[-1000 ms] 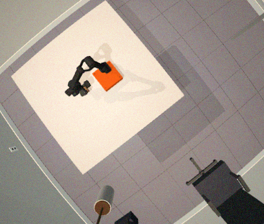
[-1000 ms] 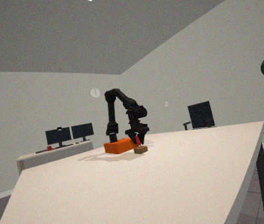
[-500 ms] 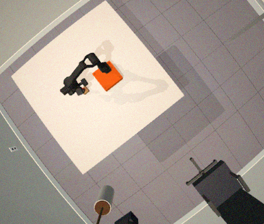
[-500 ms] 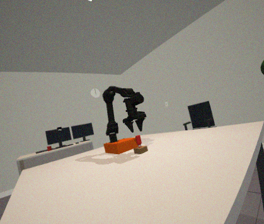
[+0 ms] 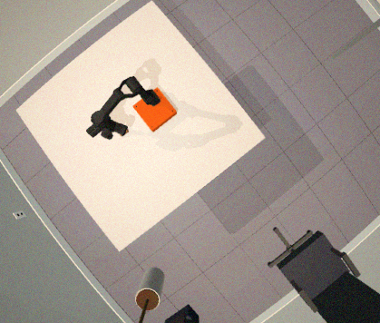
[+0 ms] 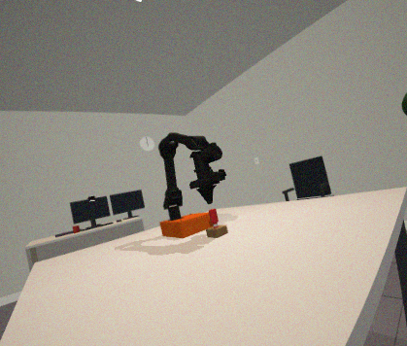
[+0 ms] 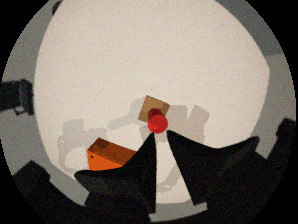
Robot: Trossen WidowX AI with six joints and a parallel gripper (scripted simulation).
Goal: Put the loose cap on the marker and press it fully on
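Observation:
The red cap (image 6: 213, 216) (image 7: 158, 124) stands upright over the holder block (image 6: 217, 232) (image 7: 148, 105), in line with the marker. A small pale strip shows between cap and block in the exterior view; whether the cap is fully seated cannot be told. The marker is otherwise hidden by the cap. My gripper (image 6: 210, 202) (image 7: 160, 134) points down just above the cap, apart from it. Its fingertips are nearly together with nothing between them. In the top view the arm mostly hides the cap and block.
The orange box (image 5: 154, 110) (image 6: 182, 225) (image 7: 107, 156) at the arm's base stands beside the holder block. The pale table (image 5: 124, 200) (image 6: 191, 292) carries both. A chair (image 5: 319, 268) (image 6: 311, 177) and a desk with two monitors are farther off.

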